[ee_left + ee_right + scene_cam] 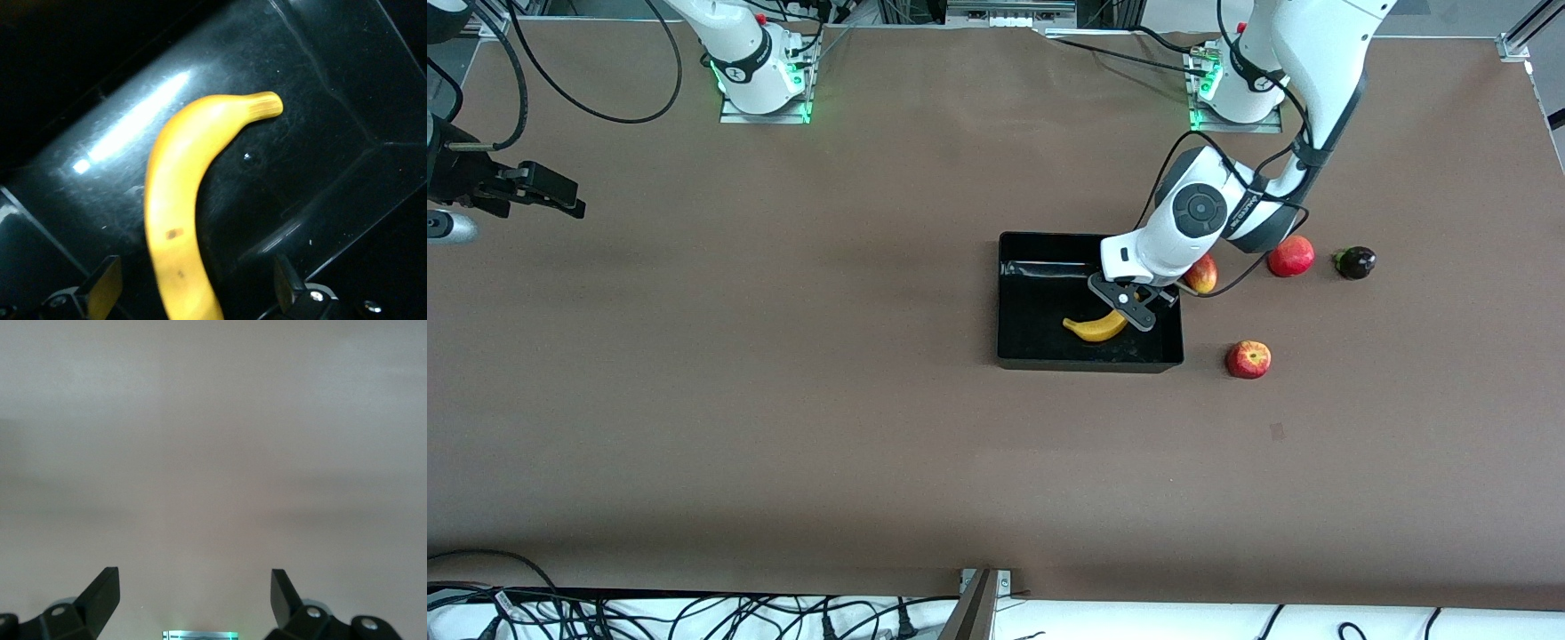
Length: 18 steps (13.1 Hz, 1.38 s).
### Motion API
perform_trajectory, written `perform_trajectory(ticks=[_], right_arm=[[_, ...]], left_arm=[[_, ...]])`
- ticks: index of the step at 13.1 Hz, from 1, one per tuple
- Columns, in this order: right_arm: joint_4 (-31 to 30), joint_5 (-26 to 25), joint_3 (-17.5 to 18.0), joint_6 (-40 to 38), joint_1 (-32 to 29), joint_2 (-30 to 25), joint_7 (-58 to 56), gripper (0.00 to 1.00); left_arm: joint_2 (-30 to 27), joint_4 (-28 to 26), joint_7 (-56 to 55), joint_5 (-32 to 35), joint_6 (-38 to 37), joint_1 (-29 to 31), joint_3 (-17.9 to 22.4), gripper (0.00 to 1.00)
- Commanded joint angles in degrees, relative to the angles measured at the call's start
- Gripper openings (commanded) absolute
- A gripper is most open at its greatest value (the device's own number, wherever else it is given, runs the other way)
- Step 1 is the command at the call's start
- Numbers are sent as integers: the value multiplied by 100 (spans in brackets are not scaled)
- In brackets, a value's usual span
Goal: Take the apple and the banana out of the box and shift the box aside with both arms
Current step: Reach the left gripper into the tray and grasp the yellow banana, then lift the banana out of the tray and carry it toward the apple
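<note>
The black box (1032, 267) lies mid-table, toward the left arm's end. The yellow banana (1096, 328) rests on its floor. My left gripper (1134, 311) hangs open just over the banana's thicker end. In the left wrist view the banana (183, 193) runs between the spread fingers (100, 287), and neither touches it. The red-and-yellow apple (1248, 359) sits on the table beside the box, toward the left arm's end. My right gripper (543, 191) waits open over bare table at the right arm's end; the right gripper (193, 593) holds nothing.
A red-yellow mango (1202, 273) lies against the box's outer side, partly hidden by the left arm. A red pomegranate (1291, 256) and a small dark fruit (1355, 262) sit toward the left arm's end. Brown table (783, 400) stretches around.
</note>
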Motion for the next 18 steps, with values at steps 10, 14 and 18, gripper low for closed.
perform_trajectory(ticks=[10,14,18], right_arm=[[26,112,23,-71,-74,-9,-20,100],[26,112,23,-79,-74,-18,-20,100],[26,112,23,-79,-74,-9,-20,100]], left_arm=[[624,100,37,92,544,-335,226,21],[607,109,89,101,535,-335,217,0],[309,100,63,110,430,-326,217,0]])
